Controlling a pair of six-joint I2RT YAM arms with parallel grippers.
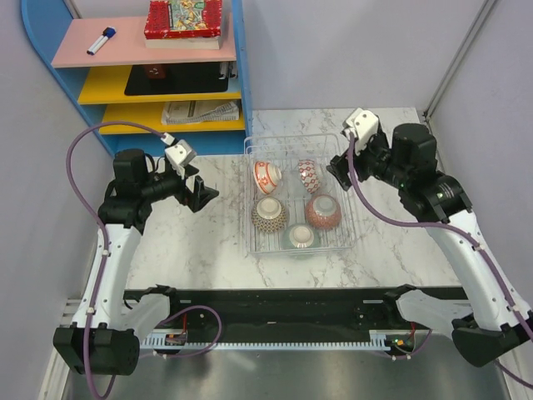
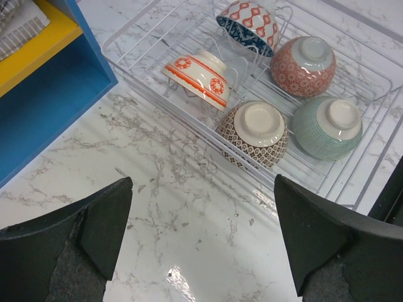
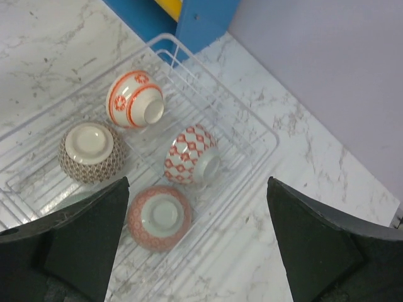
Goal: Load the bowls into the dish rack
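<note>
1. While both arms are in view, neither carries anything. The left pincer (image 1: 202,192) hangs released over the bare worktop (image 1: 208,242) just left of the rack (image 1: 291,148), its fingers (image 2: 94,226) spread wide.
2. The right pincer (image 1: 340,172) hangs at the rack's right rim, likewise released and looking down into the rack.
3. Orange bowl (image 1: 266,176): far-left part of the rack, tipped on its side against the ribs.
4. Diamond bowl (image 1: 309,175): far-right part of the rack, beside the orange bowl, also on its side.
5. Brown bowl (image 1: 270,214): near-left part of the rack, upside down, foot ring upward.
6. Red-speckled bowl (image 1: 323,212): near-right part of the rack, upside down.
7. Green bowl (image 1: 301,237): at the rack's near rim, between the brown and red-speckled bowls, upside down.
8. Progress, as judged: five bowls sit in the rack and none on the worktop outside it, so loading appears complete.
9. Handling, as judged: glazed ceramic is stiff, smooth and slippery, and will chip if knocked against a neighbour. Each bowl is probably light enough for one pincer.
10. Where to hold, as judged: grip an inverted bowl across its foot ring. For a tipped one, put one finger inside the wall and one outside.
</note>
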